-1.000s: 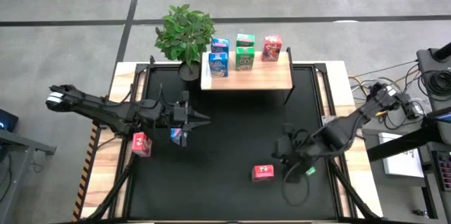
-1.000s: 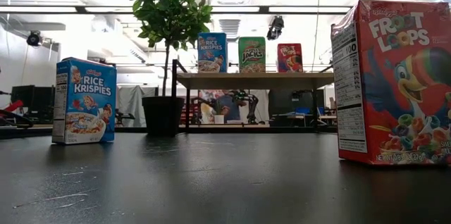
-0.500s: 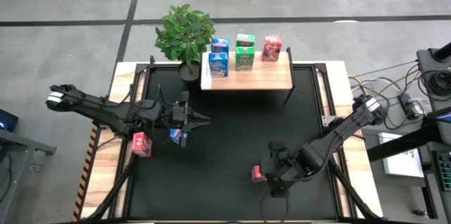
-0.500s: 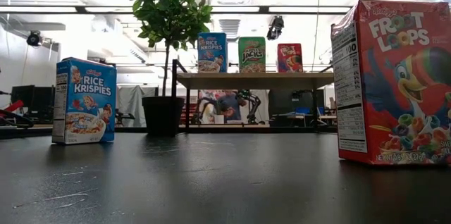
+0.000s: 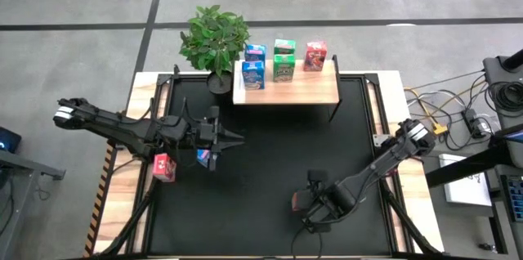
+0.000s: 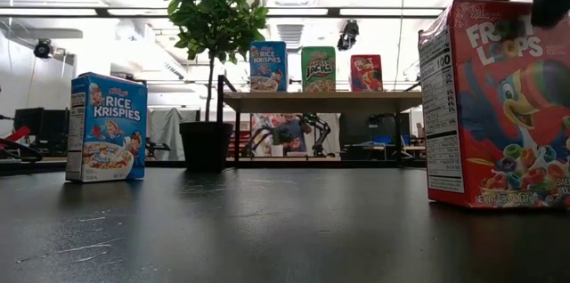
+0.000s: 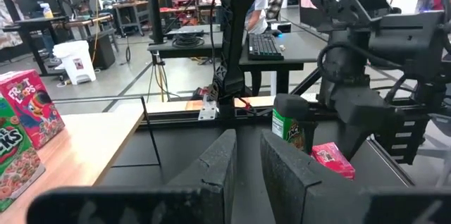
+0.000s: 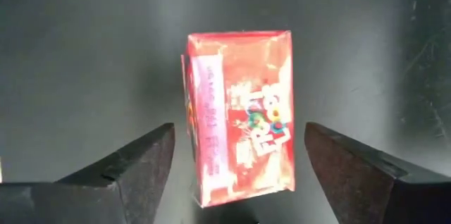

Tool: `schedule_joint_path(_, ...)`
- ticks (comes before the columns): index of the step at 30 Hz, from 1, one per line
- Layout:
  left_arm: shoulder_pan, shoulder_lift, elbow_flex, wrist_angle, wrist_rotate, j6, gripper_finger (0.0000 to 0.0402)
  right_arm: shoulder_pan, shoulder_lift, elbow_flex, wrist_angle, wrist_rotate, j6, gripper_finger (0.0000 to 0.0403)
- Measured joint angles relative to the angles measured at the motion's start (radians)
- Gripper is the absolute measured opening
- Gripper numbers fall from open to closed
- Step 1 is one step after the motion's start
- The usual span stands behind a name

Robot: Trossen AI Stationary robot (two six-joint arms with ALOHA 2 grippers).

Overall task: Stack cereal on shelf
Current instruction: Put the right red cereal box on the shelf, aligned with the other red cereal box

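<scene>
The black table (image 5: 270, 162) holds a wooden shelf (image 5: 298, 88) at the back, a plant pot (image 5: 218, 82) beside it, and four loose boxes: red (image 5: 164, 167), blue (image 5: 205, 158), red and green

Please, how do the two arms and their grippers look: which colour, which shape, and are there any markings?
Both arms are dark, slender and jointed. The left arm has a white band near its outer end; the right arm has a white band at a joint. The right gripper has two broad, wedge-shaped black fingers; the left gripper has two flat black fingers.

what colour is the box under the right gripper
Red box, Froot Loops print; clearest in the right wrist view.
</scene>
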Motion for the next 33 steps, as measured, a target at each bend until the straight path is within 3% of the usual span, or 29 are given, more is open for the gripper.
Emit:
schedule_joint_path(19, -0.04, 0.011, -0.003, 0.019, 0.0, 0.006, 0.0049, -0.03, 0.014, -0.01, 0.026, -0.026, -0.047, 0.0166)
schedule_joint_path(33, -0.055, 0.011, -0.008, 0.013, 0.0, 0.018, 0.0049, -0.054, 0.006, -0.01, 0.037, -0.026, -0.049, 0.0148)
